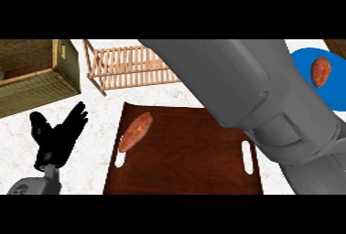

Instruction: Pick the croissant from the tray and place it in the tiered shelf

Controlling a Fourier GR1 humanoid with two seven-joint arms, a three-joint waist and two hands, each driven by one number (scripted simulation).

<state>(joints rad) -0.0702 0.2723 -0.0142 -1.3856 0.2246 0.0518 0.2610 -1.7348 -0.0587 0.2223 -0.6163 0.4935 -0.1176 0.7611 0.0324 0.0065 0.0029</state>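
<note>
One croissant (135, 132) on tray (189, 169), right of left hand (57, 132)

A kitchen: marble counter (169, 98), wooden serving tray (189, 155), slatted rack (128, 66), blue plate (307, 61).

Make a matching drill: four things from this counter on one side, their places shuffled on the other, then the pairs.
Things:
1. left hand
2. tray
3. blue plate
4. slatted shelf

Places:
A. top right, partly behind the right forearm
B. top centre, standing upright on the counter
C. lower centre, with a reddish-brown pastry near its left edge
D. lower left, open, fingers up

Pairs: 1-D, 2-C, 3-A, 4-B
</note>
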